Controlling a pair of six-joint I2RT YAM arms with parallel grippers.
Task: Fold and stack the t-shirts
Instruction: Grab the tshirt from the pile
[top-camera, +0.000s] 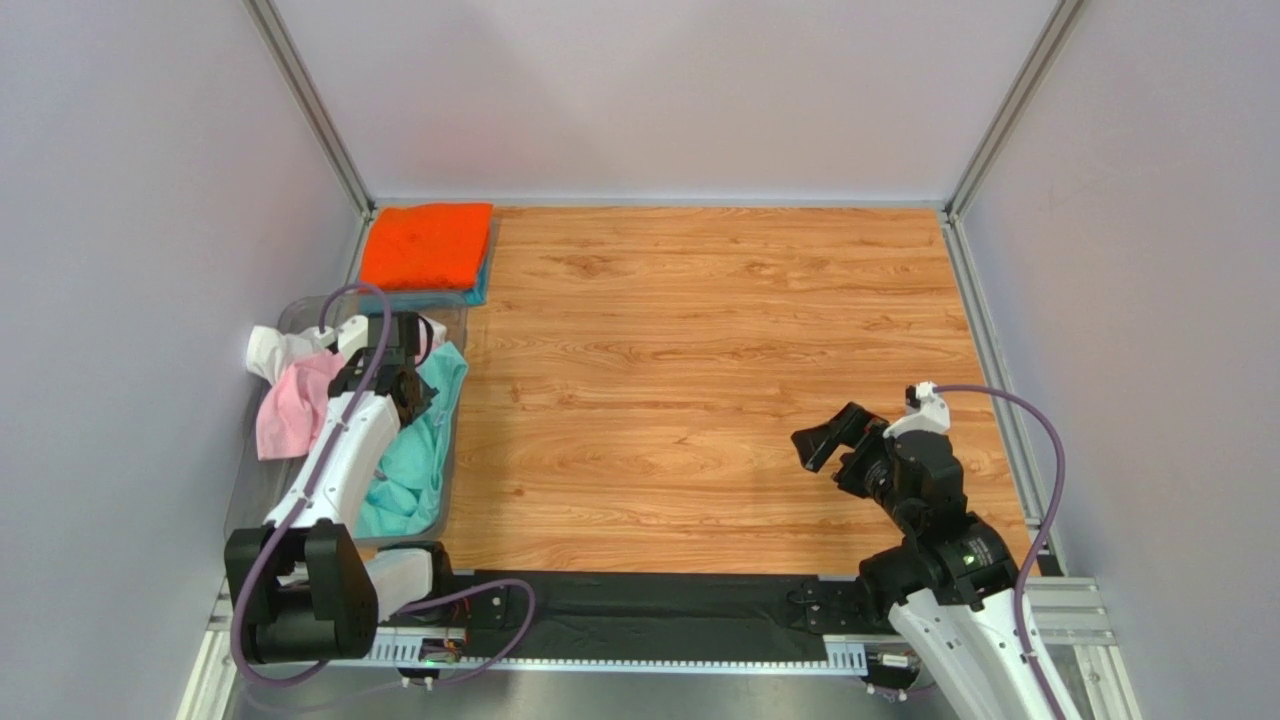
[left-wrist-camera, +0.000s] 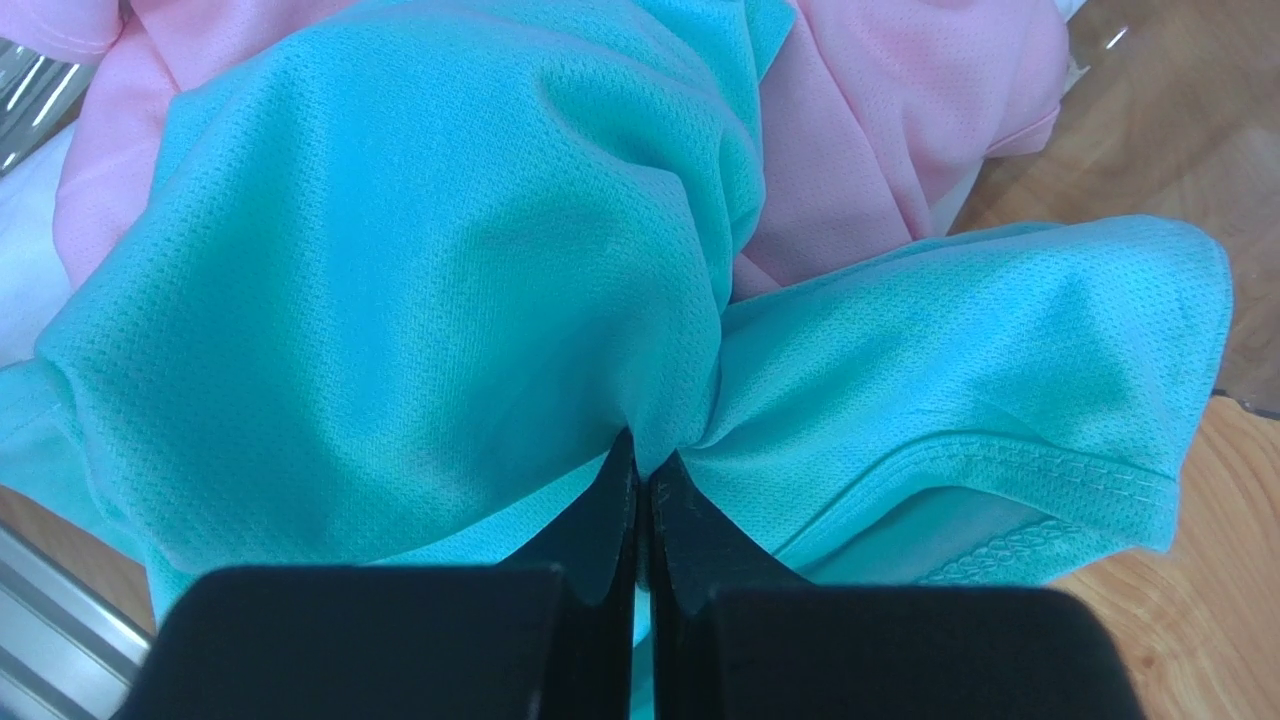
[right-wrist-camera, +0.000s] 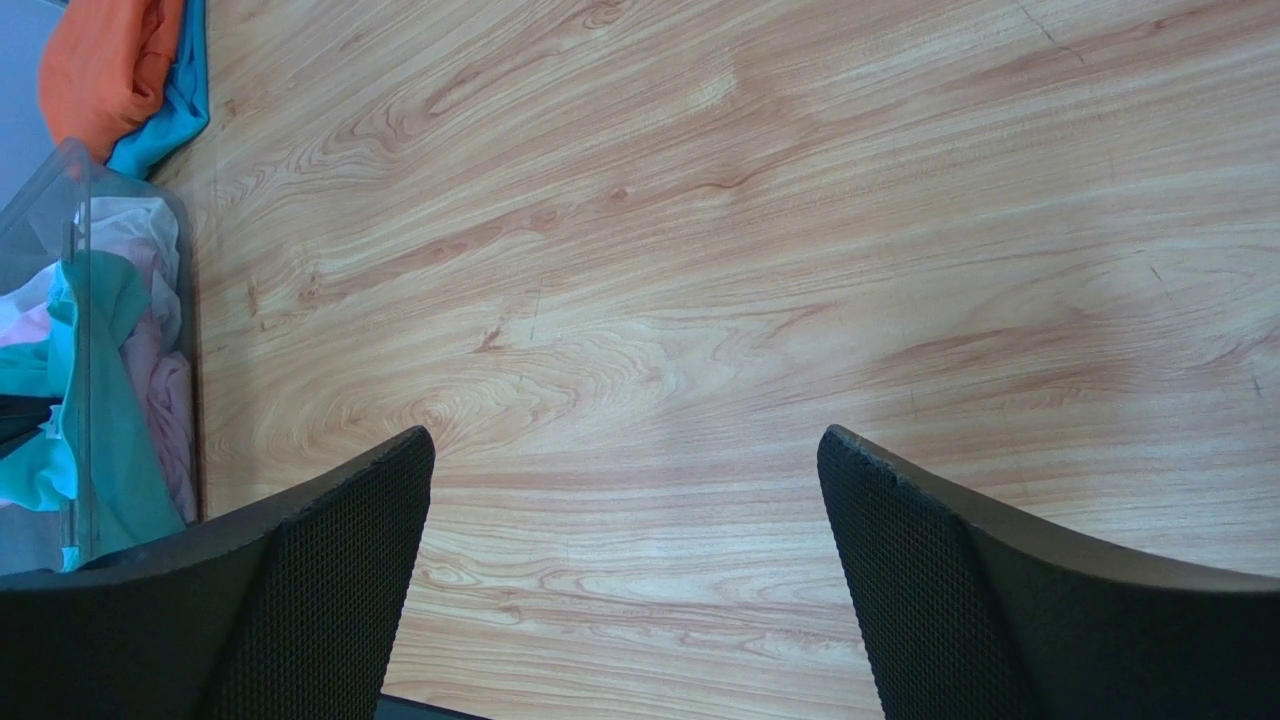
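A mint-green t-shirt (left-wrist-camera: 406, 285) lies crumpled in a clear bin (top-camera: 451, 450) at the table's left edge, over a pink t-shirt (left-wrist-camera: 902, 105) and a white one (top-camera: 274, 351). My left gripper (left-wrist-camera: 643, 468) is shut on a pinched fold of the mint-green t-shirt (top-camera: 406, 465), inside the bin. A folded orange t-shirt (top-camera: 428, 245) rests on a teal-blue one (top-camera: 484, 279) at the back left corner. Over the bare wood on the right, my right gripper (top-camera: 830, 437) hangs open with nothing between its fingers (right-wrist-camera: 962, 585).
The wooden tabletop (top-camera: 706, 375) spreads between the bin and the right arm. Grey walls close in the left, back and right sides. A black strip (top-camera: 646, 608) runs along the near edge between the arm bases. The bin's clear wall (right-wrist-camera: 78, 375) shows in the right wrist view.
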